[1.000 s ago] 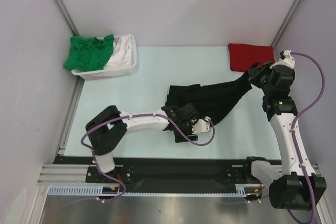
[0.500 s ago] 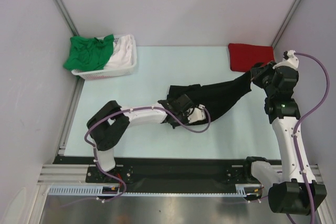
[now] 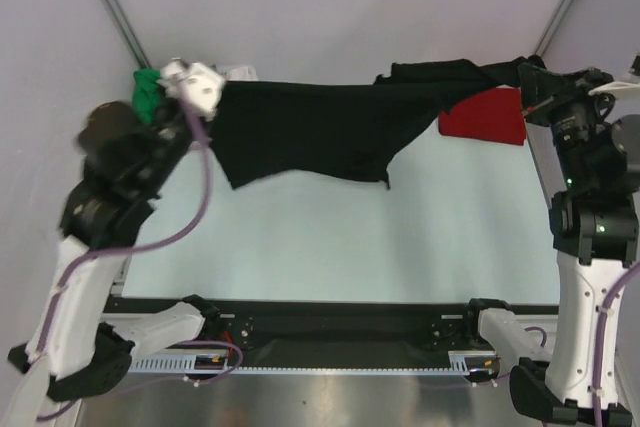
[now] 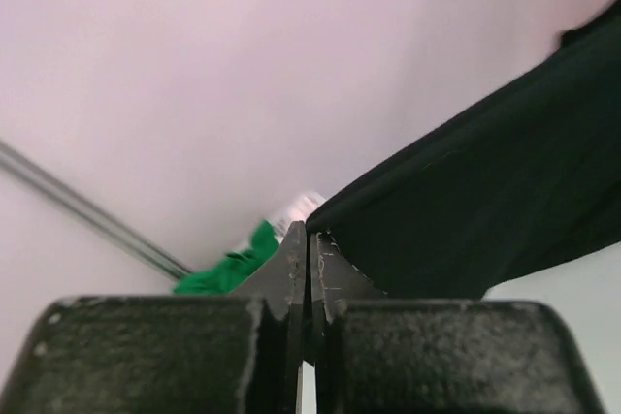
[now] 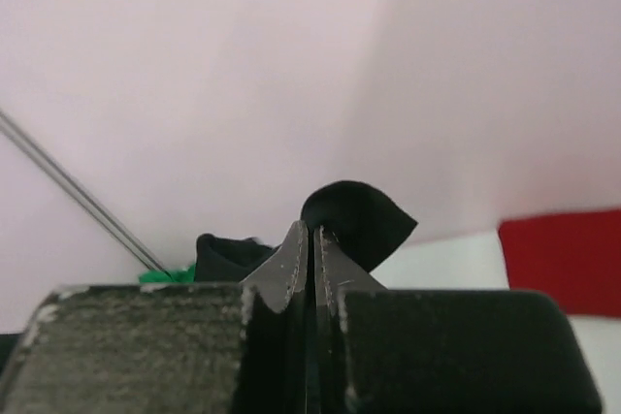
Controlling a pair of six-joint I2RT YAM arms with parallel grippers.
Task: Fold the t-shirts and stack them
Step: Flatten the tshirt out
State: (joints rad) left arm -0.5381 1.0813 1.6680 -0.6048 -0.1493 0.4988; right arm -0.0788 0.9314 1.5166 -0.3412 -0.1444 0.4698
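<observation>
At upper left, the left tool (image 3: 215, 95) is clenched on one end of the black t-shirt (image 3: 320, 132), which hangs stretched left-to-right above the table (image 3: 330, 247) toward the right tool (image 3: 525, 82), clenched on its other end, beside the folded red t-shirt (image 3: 485, 117).

Pale green table (image 3: 330, 247), carrying a folded red t-shirt (image 3: 485, 117) in the far right corner and a mostly hidden white basket (image 3: 243, 73) far left.
</observation>
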